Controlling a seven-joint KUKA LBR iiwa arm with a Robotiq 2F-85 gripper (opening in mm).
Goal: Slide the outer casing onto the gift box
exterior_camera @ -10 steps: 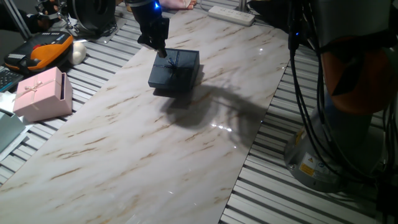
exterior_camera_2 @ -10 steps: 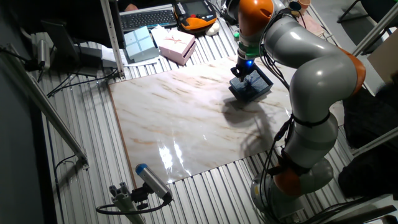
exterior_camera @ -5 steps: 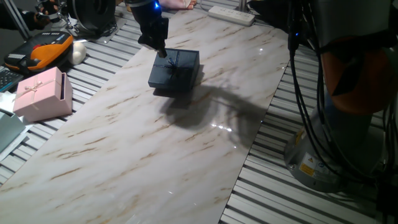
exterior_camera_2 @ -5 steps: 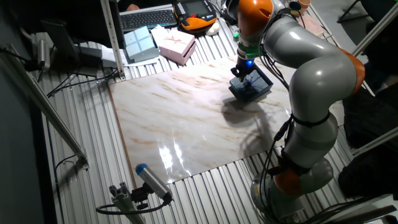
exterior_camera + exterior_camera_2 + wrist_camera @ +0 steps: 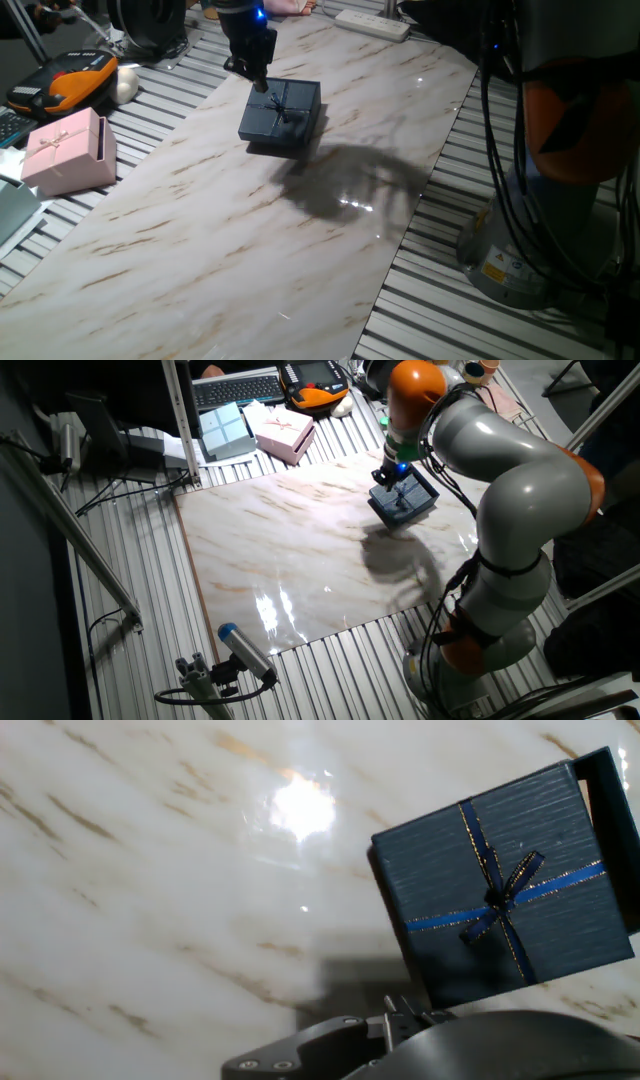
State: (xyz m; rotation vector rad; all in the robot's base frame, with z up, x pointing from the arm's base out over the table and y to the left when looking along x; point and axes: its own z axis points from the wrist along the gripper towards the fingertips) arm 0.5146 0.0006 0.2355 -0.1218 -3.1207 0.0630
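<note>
On the marble desk we note little near the work: a pink box with a bow sits well off the slab on the slatted surface, beside an orange device and a white power strip at the far end. A keyboard lies beyond the pink box in the other fixed view. Nothing stands between the hand and the navy pieces.

We see the casing, navy with a blue ribbon crossed and bowed on its top face, lying flat near the far end of the slab. It is square, so no long axis to record; in the hand view its edges run skewed to the frame, one corner low. A darker edge of the box shows past the casing's upper right side, so the casing sits mostly over it, not flush.

The hand hangs well above the casing's far edge. Its fingers are together.
</note>
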